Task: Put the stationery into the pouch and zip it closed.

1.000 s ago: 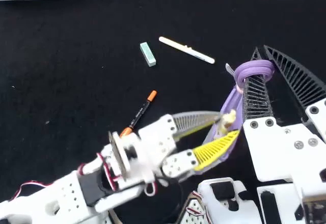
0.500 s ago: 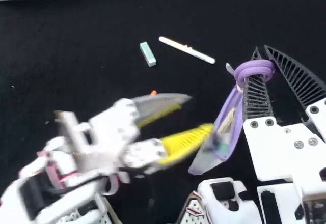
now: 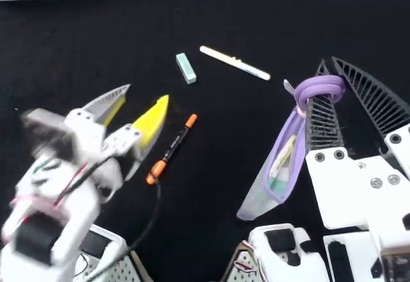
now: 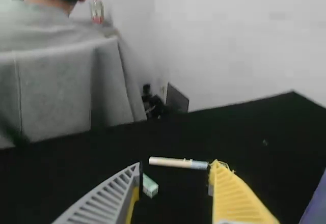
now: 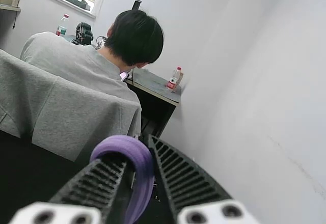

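Away from the pouch swings the left claw: a second ago it is at the pouch mouth with a pale item between its fingers, and now it sits well to the left over the black table, part open and holding nothing. That pale item now appears to rest inside the pouch beside something green, though what either piece is cannot be made out through the opening. By that reading, one drop is done and the arm is free for the next pick.

The right claw is clamped on the bunched purple top of the pouch and holds it up, so the body hangs slanting with its mouth open toward the left arm. The zip is not yet closed.

Three pieces are still on the table. An orange-capped marker lies just beside the left claw's yellow finger, on the pouch side, slanting with its cap pointing away from the arms. A green eraser and a white pen lie farther up the table, near each other. In the left wrist view they show ahead of the spread fingers, the eraser nearer than the pen.
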